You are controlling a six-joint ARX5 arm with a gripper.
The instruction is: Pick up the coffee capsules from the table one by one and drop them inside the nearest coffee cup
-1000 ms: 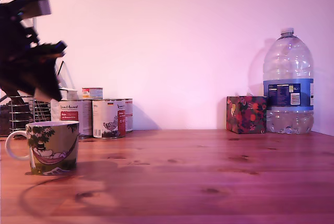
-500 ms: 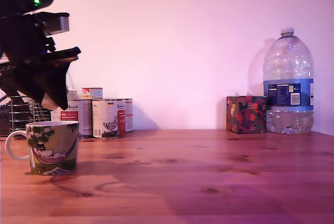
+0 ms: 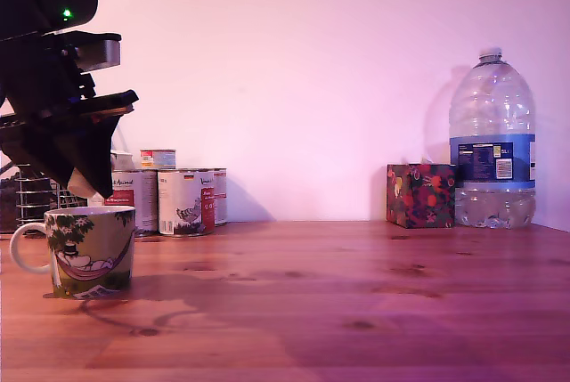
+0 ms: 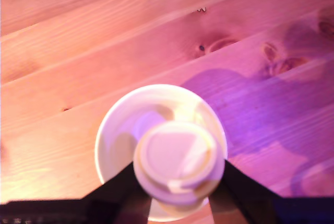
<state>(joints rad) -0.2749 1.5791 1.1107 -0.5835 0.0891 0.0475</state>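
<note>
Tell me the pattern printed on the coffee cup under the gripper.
The coffee cup carries a green-and-cream cartoon print of trees and a hammock, clearest in the exterior view.

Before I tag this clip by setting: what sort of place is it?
Probably a home, perhaps a kitchen or pantry corner, not a lab: a wooden table against a bare wall holds a cartoon mug, food tins, a big water bottle and a floral box.

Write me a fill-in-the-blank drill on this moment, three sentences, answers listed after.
1. The end effector holds a coffee capsule directly above the ____.
2. In the exterior view, the coffee cup stands at the table's ____ side.
3. The floral box stands beside the large water ____.

Answers: coffee cup; left; bottle
</note>
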